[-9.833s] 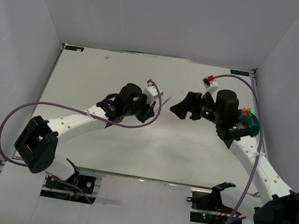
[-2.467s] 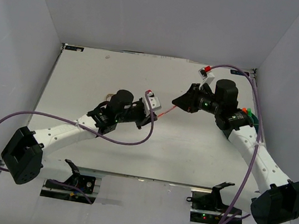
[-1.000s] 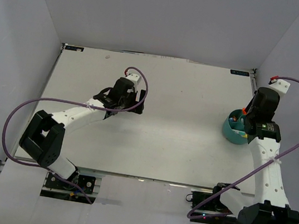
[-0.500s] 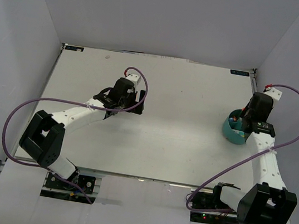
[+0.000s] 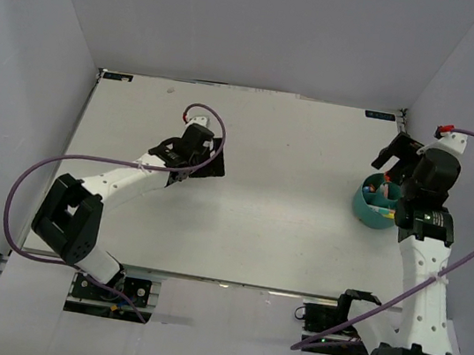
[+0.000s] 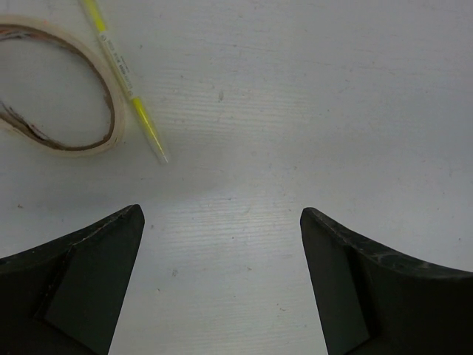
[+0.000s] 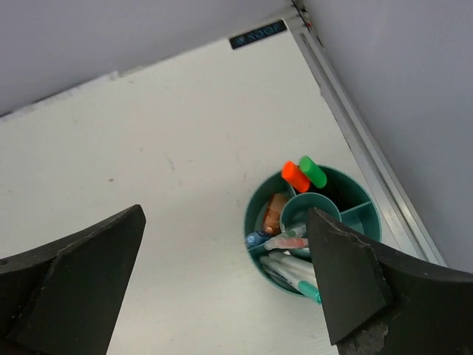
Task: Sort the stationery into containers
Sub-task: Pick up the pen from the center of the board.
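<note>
The round teal container (image 7: 252, 203) stands near the table's right edge, also in the top view (image 5: 370, 217). It holds orange-capped (image 7: 295, 176) and green-capped (image 7: 312, 171) highlighters, a salmon marker (image 7: 277, 209), a pink pen (image 7: 290, 242) and several pale pens. My right gripper (image 7: 225, 214) hovers open above it, a little to its left, holding nothing; in the top view this gripper (image 5: 401, 156) sits just beyond the cup. My left gripper (image 6: 222, 218) hangs open and empty over bare table. Ahead of it to the left lie a yellow pen (image 6: 126, 81) and a beige roll of tape. In the top view the left gripper (image 5: 193, 160) hides both.
The table's raised right edge rail (image 7: 369, 159) and the grey side wall (image 7: 414, 89) run close behind the cup. The back wall (image 7: 111, 29) stands beyond it. A purple cable (image 5: 41, 175) loops off the left arm.
My right gripper has opened and lifted away from the cup, leaving a pen inside. The left arm has shifted slightly left, still open.
</note>
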Robot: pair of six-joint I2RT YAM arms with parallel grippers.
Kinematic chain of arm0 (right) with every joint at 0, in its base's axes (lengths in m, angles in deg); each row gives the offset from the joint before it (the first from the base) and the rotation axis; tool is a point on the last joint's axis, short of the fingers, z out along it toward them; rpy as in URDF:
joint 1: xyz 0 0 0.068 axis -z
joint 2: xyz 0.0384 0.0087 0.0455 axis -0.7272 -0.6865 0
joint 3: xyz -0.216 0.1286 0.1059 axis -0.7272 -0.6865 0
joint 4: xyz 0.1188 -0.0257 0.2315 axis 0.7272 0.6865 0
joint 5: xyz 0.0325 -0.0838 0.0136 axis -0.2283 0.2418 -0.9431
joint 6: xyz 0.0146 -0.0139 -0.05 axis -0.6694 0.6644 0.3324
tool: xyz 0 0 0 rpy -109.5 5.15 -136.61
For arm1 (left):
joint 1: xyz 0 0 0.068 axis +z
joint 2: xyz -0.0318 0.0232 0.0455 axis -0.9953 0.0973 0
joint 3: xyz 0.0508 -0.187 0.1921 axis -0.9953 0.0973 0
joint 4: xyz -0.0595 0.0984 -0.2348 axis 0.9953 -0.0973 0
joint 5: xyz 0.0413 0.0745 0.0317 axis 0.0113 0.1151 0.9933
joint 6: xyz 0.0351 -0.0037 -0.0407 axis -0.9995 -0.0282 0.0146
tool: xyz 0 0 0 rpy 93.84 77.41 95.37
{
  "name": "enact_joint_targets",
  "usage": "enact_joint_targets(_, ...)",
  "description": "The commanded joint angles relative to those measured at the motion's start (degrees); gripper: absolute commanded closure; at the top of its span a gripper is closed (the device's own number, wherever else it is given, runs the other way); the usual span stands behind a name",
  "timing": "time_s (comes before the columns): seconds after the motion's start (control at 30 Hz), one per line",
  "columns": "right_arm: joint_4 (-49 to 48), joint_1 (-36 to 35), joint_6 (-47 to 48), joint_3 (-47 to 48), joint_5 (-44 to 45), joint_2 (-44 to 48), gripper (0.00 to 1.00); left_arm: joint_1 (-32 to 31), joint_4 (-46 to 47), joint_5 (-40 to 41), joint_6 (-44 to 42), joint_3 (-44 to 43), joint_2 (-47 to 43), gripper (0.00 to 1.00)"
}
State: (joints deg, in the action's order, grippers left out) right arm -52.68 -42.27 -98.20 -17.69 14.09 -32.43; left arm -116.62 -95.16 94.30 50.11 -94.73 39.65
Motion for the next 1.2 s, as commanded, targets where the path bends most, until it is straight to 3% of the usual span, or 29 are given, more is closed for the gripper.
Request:
enact_joint_targets(0.0, -1.2, 0.2, -1.2, 2.1, -9.5, 5.2, 0.05, 0.0, -5.5, 4.4, 9.3, -2.0, 1.5, 0.02)
enact_joint_targets(0.2, -3.7, -0.3, -4.6, -1.9, -22.3, 10.0, 0.09, 0.0, -10.7, 6.7, 15.2, -5.3, 7.5, 0.09)
enact_joint_targets(0.6, -4.8, -6.1, -2.4, -7.5, -20.3, 13.2, 0.09, 2.4, -13.8, 7.8, 16.2, -13.1, 19.0, 0.26)
enact_joint_targets(1.17, -5.2, -8.2, -0.4, -9.2, -17.7, 14.8, 0.09, 4.1, -18.1, 6.7, 13.8, -20.6, 27.2, 0.46)
